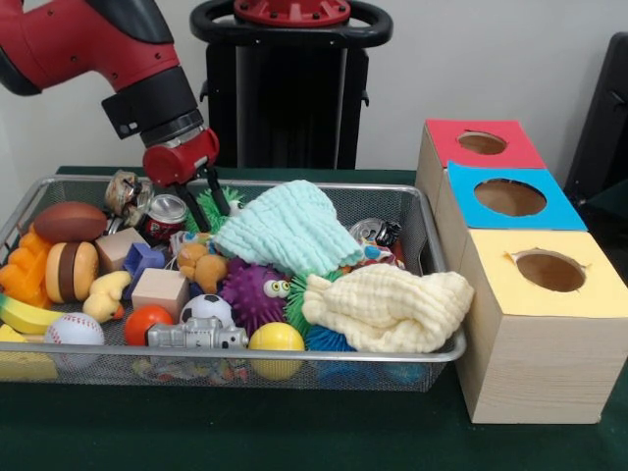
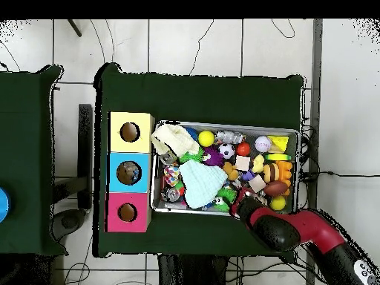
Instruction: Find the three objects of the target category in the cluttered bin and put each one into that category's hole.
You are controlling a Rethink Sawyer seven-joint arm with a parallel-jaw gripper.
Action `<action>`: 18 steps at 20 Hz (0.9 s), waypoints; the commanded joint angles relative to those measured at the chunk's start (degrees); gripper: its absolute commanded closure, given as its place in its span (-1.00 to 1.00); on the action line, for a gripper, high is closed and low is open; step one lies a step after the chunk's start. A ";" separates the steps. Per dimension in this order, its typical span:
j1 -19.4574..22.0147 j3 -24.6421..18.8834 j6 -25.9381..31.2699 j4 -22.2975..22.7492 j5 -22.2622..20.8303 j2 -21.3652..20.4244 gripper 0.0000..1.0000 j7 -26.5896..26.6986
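Observation:
My gripper [image 1: 206, 204] hangs open over the back left part of the wire bin [image 1: 294, 359], with nothing between its black fingers [image 1: 192, 210]. Just below it are a red soda can [image 1: 165, 216] and a green spiky ball [image 1: 224, 197]. A mint cloth [image 1: 289, 231] and a cream cloth [image 1: 388, 309] cover the bin's middle and right. A purple spiky ball [image 1: 253, 292], soccer ball [image 1: 206, 309], yellow ball [image 1: 276, 339], baseball [image 1: 74, 329] and football [image 1: 69, 221] lie among the clutter. In the overhead view the gripper [image 2: 239, 202] is at the bin's [image 2: 226, 125] lower edge.
Three boxes with round holes stand right of the bin: red [image 1: 481, 144], blue [image 1: 510, 196] and yellow [image 1: 549, 270]. A toy burger [image 1: 71, 270], banana [image 1: 25, 314], wooden block [image 1: 160, 289], teddy bear [image 1: 201, 265] and silver toy [image 1: 196, 337] crowd the bin's left half.

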State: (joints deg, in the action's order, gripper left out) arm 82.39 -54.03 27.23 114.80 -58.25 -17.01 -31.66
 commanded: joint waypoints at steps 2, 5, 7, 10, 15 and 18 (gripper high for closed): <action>-2.03 4.95 12.97 -6.61 0.58 -2.22 -1.00 12.77; -4.25 6.58 14.09 -6.87 -1.09 -4.50 -1.00 10.66; -5.85 7.83 14.50 -7.17 -2.58 -5.99 -1.00 9.07; -8.57 10.26 16.17 -7.68 -3.66 -8.50 -1.00 7.54; -9.94 12.14 16.19 -7.90 -3.06 -9.30 -1.00 7.42; -10.56 12.84 15.17 -7.99 -2.71 -9.12 -1.00 6.92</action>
State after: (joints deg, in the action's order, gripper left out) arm 73.14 -48.78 31.99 113.53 -58.14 -24.93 -31.66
